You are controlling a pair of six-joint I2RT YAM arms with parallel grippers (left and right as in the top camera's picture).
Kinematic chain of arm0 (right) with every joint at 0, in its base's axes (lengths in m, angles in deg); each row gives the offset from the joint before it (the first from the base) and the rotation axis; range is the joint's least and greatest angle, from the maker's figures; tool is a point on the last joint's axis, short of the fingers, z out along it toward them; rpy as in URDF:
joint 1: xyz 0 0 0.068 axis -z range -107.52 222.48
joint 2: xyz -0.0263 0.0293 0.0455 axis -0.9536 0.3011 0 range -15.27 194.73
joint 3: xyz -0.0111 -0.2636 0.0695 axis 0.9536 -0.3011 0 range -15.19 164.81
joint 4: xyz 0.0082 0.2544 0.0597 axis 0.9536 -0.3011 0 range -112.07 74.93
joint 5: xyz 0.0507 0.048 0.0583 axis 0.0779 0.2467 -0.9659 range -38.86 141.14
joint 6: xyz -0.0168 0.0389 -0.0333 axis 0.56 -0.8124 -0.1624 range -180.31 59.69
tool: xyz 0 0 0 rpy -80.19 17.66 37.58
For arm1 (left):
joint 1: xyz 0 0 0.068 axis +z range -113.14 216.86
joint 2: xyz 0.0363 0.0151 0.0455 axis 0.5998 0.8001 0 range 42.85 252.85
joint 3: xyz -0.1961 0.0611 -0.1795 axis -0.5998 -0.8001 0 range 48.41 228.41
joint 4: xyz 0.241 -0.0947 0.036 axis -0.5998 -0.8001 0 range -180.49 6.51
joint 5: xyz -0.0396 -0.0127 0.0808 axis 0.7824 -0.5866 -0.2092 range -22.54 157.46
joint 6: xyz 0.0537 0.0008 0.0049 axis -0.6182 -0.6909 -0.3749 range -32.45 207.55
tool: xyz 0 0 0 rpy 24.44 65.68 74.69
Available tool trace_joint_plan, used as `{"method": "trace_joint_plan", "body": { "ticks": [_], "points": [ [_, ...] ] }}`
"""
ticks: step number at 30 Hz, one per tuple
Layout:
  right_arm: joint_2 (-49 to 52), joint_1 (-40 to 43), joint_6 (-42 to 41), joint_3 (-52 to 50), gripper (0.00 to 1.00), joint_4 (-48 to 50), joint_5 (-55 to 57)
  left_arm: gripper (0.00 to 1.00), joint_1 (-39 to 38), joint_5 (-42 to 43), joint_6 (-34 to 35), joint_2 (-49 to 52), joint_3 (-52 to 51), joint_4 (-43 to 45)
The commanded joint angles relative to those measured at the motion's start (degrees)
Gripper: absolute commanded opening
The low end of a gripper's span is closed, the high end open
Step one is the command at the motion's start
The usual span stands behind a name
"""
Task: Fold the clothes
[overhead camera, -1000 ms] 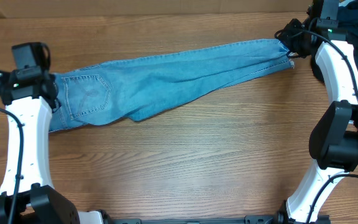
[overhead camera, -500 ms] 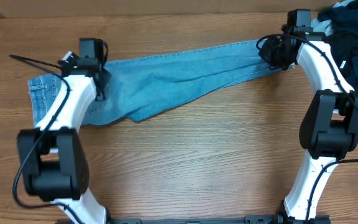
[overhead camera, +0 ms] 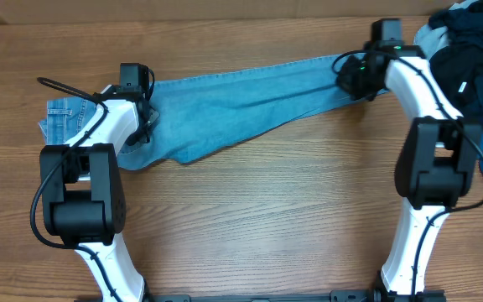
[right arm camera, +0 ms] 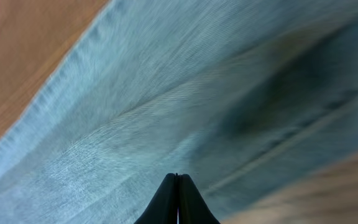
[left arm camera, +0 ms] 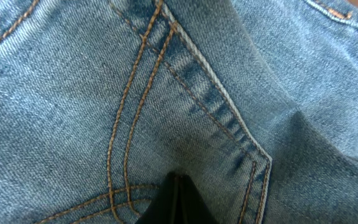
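light: bright, even | shadows: soft | right wrist: motion-blurred

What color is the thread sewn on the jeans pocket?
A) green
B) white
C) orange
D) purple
C: in the left wrist view, orange stitching curves across the pocket of the blue jeans.

The jeans (overhead camera: 250,92) are light blue denim, paler along the folds, with orange-tan double stitching (left arm camera: 129,106) on the pocket seams. The surface (overhead camera: 275,218) is brown wood grain. The left arm (overhead camera: 111,134) and right arm (overhead camera: 418,84) are white with black joints. The heap (overhead camera: 468,42) at the far right is dark blue and black.
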Motion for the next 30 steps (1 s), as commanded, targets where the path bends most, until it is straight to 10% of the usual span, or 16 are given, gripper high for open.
{"method": "trace_joint_plan", "body": {
  "ticks": [1,17,30],
  "points": [
    [2.1,-1.5,0.0,1.0,0.04,3.1,0.3,0.04,0.0,0.6,-1.3,1.0,0.6,0.4],
    [6.7,-1.3,-6.2,1.9,0.04,25.8,4.0,0.04,0.0,1.1,-1.6,1.0,0.6,-1.2],
    [5.7,1.2,1.7,28.4,0.04,-12.8,4.7,0.04,0.0,1.1,-1.9,1.0,0.6,-1.3]
  ]
}}
